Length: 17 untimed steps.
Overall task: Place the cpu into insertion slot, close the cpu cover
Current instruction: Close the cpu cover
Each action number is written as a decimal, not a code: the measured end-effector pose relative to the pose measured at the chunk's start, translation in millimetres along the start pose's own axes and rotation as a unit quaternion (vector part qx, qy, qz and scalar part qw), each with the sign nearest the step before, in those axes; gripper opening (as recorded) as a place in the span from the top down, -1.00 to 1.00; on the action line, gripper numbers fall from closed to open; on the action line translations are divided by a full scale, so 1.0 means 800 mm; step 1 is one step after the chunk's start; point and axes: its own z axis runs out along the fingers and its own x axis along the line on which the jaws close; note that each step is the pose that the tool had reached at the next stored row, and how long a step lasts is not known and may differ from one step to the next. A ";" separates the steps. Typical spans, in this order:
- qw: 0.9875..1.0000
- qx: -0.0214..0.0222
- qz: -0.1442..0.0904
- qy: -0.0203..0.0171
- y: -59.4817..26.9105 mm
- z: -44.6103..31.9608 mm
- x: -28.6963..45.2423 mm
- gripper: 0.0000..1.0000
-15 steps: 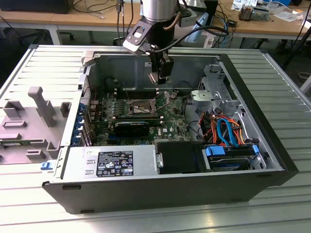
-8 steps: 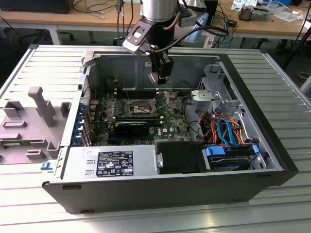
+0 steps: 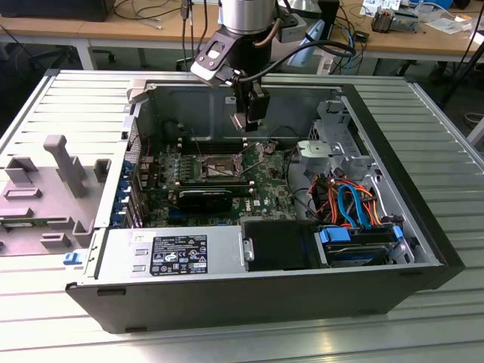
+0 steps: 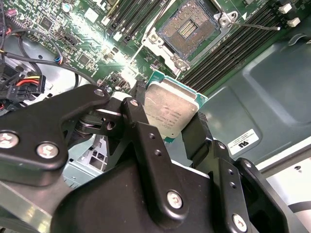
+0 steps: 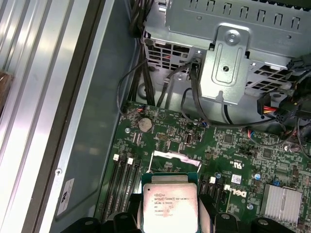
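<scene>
- The gripper (image 3: pixel 249 115) hangs inside an open computer case (image 3: pixel 393 291), its black fingers (image 4: pixel 140 114) clamped on two opposite edges of the cpu (image 4: pixel 171 110).
- In the exterior view the cpu is held clear of the motherboard (image 3: pixel 268 189), close to the case's far wall and above the memory slots (image 3: pixel 215 144) that run along the far side of the slot.
- The slot (image 4: pixel 192 26) lies bare in the second wrist view, with its dark centre exposed and nothing seated in it. The cpu is apart from it and not yet over it.
- A bright metal strip that looks to be the cover (image 5: pixel 172 155) stands swung back just beyond the cpu in the first wrist view, on the side toward the drive cage (image 5: pixel 228 58). The thin lever wire (image 4: pixel 255 25) sticks out over the memory slots.
- Risk, as judged from here: the grip is on thin edges alone, so a knock against the case wall or a memory slot could twist the cpu or shake it loose onto the board.
- A cpu that meets the slot tilted or turned the wrong way could damage the fine contacts in the dark centre.
- The raised cover and loose lever wire sit close to the slot, and either could catch a finger or the cpu's edge.
</scene>
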 end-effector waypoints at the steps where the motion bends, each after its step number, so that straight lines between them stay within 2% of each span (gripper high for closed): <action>1: 1.000 0.000 0.000 0.000 0.000 0.0000 0.0000 -0.09; 17: 1.000 0.000 0.010 -0.001 0.000 0.0003 0.0000 -0.09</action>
